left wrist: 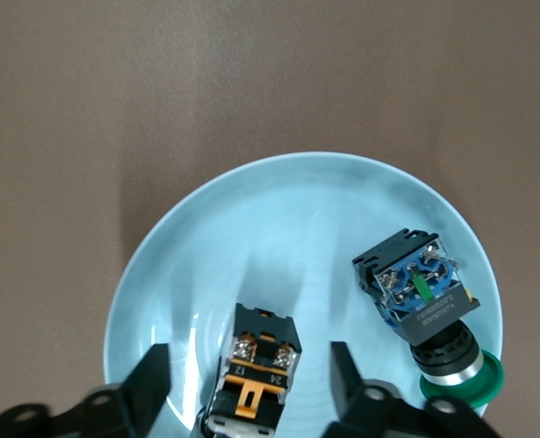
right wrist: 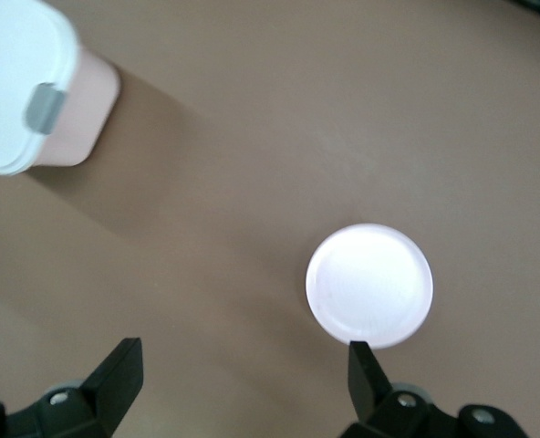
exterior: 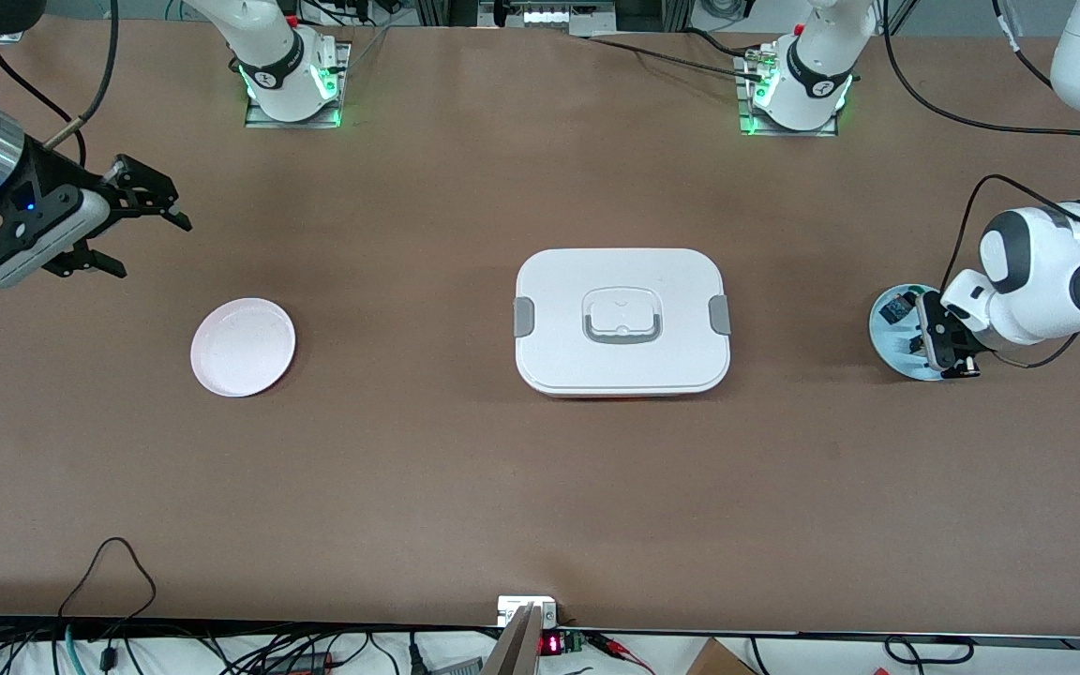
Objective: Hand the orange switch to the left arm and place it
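The orange switch [left wrist: 256, 374] lies on a light-blue plate [left wrist: 279, 228] at the left arm's end of the table. My left gripper [left wrist: 250, 360] is open low over that plate [exterior: 889, 345], one finger on each side of the switch and not touching it. In the front view the left gripper [exterior: 943, 352] hides the switch. My right gripper [exterior: 151, 246] is open and empty in the air at the right arm's end, and its wrist view [right wrist: 244, 351] shows bare table between the fingers. The white box [exterior: 622, 322] stands at the table's middle, also seen in the right wrist view [right wrist: 19, 82].
A black-and-blue switch with a green cap [left wrist: 420, 287] lies on the same blue plate, beside the orange one; it shows in the front view [exterior: 898, 307]. An empty pale pink plate [exterior: 243, 347] sits at the right arm's end, also seen in the right wrist view [right wrist: 368, 285].
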Robot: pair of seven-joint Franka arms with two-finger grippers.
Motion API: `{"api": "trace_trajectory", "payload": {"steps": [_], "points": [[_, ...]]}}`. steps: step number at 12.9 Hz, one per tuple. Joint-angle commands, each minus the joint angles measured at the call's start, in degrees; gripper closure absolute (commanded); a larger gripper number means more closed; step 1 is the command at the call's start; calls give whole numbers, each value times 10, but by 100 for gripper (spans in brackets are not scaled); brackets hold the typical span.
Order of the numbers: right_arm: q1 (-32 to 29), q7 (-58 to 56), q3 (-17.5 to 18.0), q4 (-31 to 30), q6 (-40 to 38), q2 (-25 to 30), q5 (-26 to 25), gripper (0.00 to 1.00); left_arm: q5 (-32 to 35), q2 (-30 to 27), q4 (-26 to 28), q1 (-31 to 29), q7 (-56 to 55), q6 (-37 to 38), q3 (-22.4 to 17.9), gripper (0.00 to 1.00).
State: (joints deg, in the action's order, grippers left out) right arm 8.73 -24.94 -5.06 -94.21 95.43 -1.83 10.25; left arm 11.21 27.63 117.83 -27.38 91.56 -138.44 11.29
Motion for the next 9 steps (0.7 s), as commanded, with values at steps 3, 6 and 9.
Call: {"api": "trace_trajectory", "payload": {"steps": [3,6,9], "points": [[38,109,-7,-6,-23,15,-87,0,4,-66,-52,-7,-50,167,45,0],[33,108,-6,-5,-24,15,-105,0,3,-68,-156,-7,-158,342,80,0],[9,102,-4,-5,-27,14,-97,0,3,-68,-258,-5,-363,498,136,0]]}}
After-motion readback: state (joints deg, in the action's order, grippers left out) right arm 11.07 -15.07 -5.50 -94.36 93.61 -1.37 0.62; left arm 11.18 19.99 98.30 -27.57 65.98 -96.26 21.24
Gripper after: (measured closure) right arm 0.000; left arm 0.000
